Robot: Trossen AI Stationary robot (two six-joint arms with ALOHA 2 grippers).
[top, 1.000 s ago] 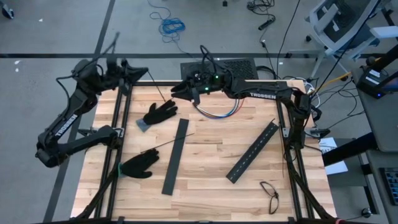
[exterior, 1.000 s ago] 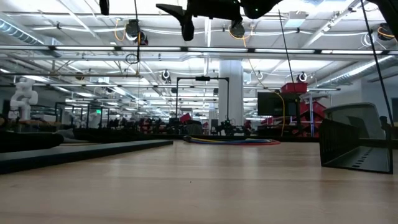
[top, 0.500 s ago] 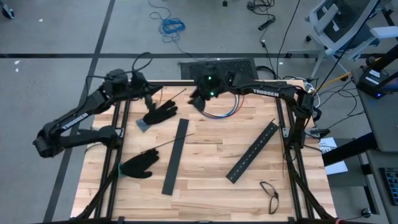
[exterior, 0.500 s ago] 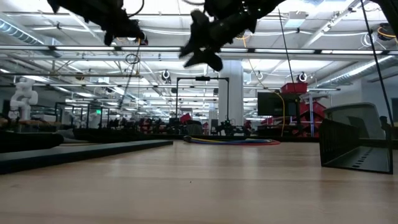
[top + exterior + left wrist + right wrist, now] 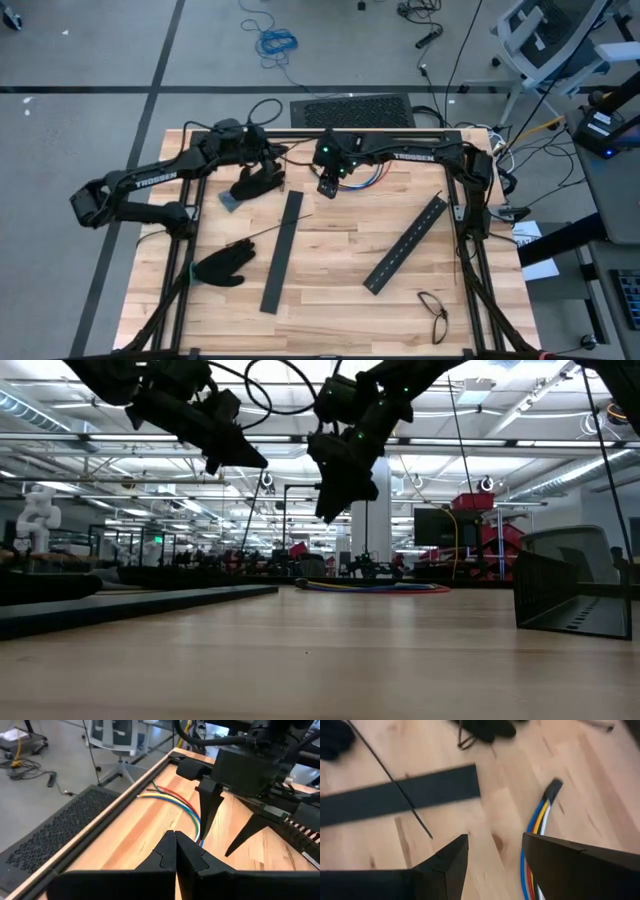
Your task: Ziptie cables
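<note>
Hovering over the cables (image 5: 365,180), right claw (image 5: 328,187) spread; left claw (image 5: 268,158) pressed together, holding a ziptie. Risk: the two claws colliding, being so near.

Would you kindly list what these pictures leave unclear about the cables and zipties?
- Cables, high view: near end hidden under the right gripper.
- Cables, right wrist view: cut off by the right finger.
- Ziptie, high view: too thin to count strands.
- Left gripper, high view: hides part of the glove.
</note>
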